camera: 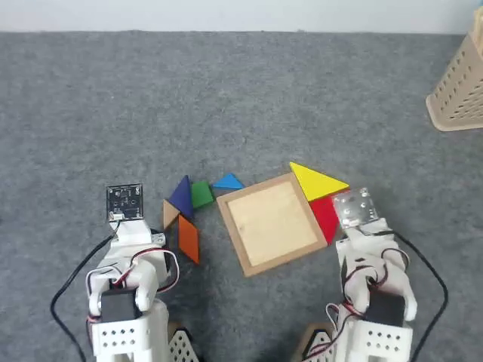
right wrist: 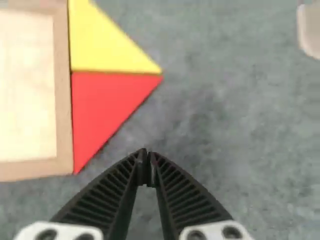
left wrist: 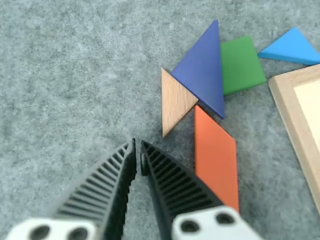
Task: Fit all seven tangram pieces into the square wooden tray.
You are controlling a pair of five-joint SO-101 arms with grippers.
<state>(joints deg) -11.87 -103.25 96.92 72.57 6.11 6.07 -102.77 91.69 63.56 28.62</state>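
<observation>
While both arms sit folded low at the 6 o'clock edge of the grey table (camera: 241,98), each wrist points toward 12 o'clock. The left gripper (left wrist: 137,150) hangs over bare carpet with its ribbed fingers (left wrist: 115,175) drawn almost together, a thin slit between the tips and nothing in them. The right gripper (right wrist: 146,157) has its tips pressed together, also empty, just off the corner of the red triangle (right wrist: 100,110).

The square wooden tray (camera: 272,222) lies between the arms, turned a little off square, with no piece inside it. The yellow triangle (camera: 315,181) touches the tray's rim at 1 o'clock, and the red triangle sits against it at 3 o'clock, the two meeting along one edge. At 9 o'clock from the tray lie the orange parallelogram (camera: 189,238), wooden triangle (camera: 170,214), dark blue triangle (camera: 182,197) and green square (camera: 201,194), bunched together. The light blue triangle (camera: 227,182) lies at 11 o'clock. A cream slatted basket (camera: 460,83) stands far off at 2 o'clock.
</observation>
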